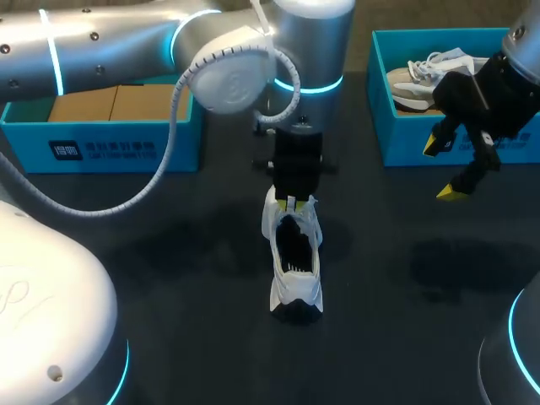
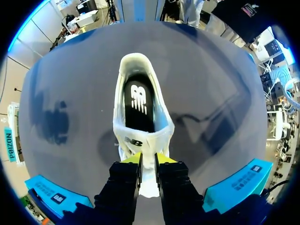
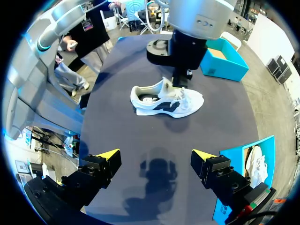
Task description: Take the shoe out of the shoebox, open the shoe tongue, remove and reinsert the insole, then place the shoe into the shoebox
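A white shoe (image 1: 295,261) stands on the dark table's middle, toe toward the far boxes; the left wrist view shows a black insole (image 2: 138,101) lying inside it. My left gripper (image 1: 293,202) comes down from above at the lacing end. Its yellow-tipped fingers (image 2: 132,158) pinch the white tongue (image 2: 148,176) from both sides. In the right wrist view the shoe (image 3: 166,101) lies on its sole with the left gripper (image 3: 178,82) on top of it. My right gripper (image 1: 442,169) hangs open and empty above the table's right side, well away from the shoe.
A blue shoebox (image 1: 101,148) with a brown inside stands at the back left. At the back right, a second blue shoebox (image 1: 405,148) holds another pale shoe (image 1: 430,76). My right gripper is just in front of that box.
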